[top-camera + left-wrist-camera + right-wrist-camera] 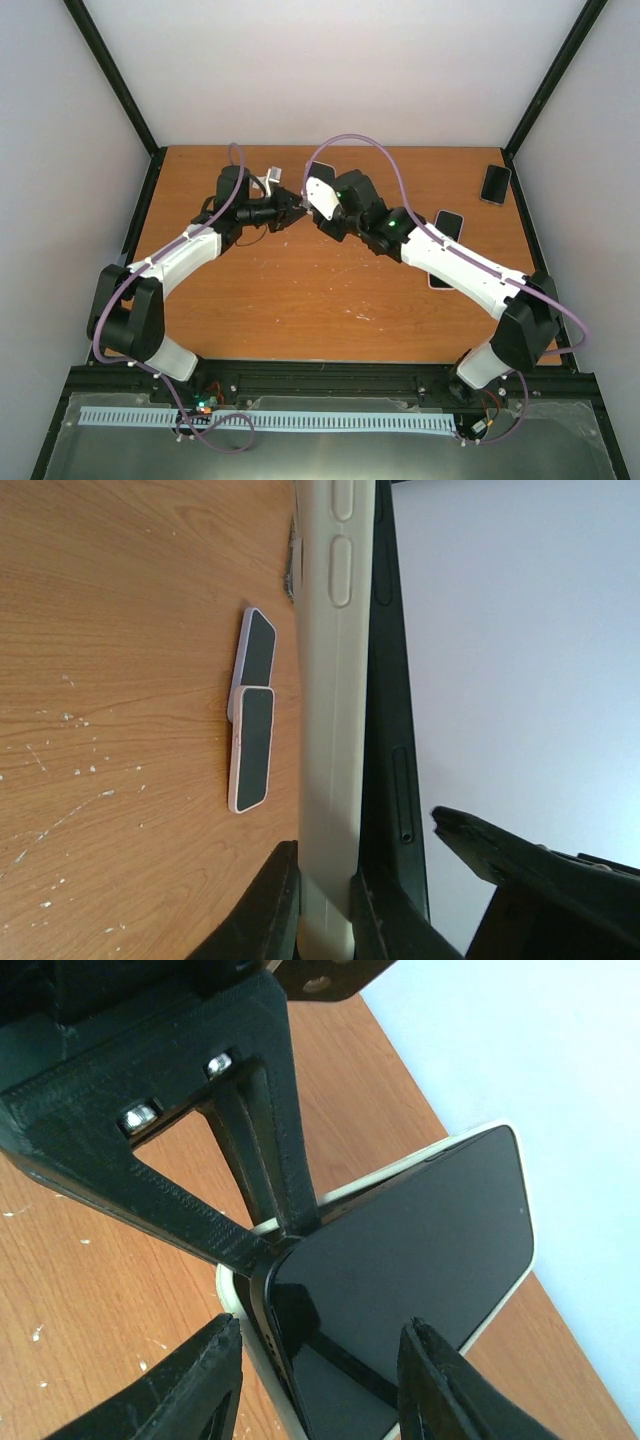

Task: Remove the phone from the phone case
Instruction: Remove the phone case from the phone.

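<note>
Left gripper (pixel 322 875) clenched on the cream case (pixel 328 680), held on edge over the table (pixel 120 680). Phone (pixel 420 1230) sits in case, one corner lifted out. Right gripper (pixel 318 1345) straddles phone; cannot tell whether it grips.

Black-screened phone (pixel 420 1250), near corner lifted, lies in cream case (pixel 325 760).

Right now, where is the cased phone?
In the top view, the phone is at the far middle of the table. The left claw is shut on its case from the left; the right claw straddles it from the right.
</note>
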Available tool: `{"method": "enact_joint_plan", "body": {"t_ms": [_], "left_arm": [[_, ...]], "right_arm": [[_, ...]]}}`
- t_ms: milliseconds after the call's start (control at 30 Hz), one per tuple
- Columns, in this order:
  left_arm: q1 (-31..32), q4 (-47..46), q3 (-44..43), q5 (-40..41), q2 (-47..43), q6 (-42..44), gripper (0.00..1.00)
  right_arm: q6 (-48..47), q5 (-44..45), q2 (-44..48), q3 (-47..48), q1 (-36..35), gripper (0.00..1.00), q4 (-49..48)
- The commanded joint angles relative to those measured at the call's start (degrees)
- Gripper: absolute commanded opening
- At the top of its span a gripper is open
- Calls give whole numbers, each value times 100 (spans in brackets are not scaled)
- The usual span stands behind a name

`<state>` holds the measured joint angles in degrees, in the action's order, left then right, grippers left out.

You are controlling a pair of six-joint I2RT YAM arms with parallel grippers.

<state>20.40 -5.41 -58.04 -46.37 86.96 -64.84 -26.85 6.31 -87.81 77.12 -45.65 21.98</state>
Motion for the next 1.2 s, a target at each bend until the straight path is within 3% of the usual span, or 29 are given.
{"method": "enact_joint_plan", "body": {"t_ms": [0, 200, 533, 1167], "left_arm": [[58, -252, -427, -69, -49, 71, 1], [133, -238, -470, -83, -53, 118, 1], [131, -84, -379, 172, -14, 244, 1], [136, -284, -383, -109, -116, 140, 1]], "right_arm": [[-233, 333, -160, 148, -114, 44, -170], [-467, 743, -201, 3, -146, 44, -462], [-24, 76, 124, 388, -146, 48, 180], [-432, 486, -182, 100, -146, 47, -52]]}}
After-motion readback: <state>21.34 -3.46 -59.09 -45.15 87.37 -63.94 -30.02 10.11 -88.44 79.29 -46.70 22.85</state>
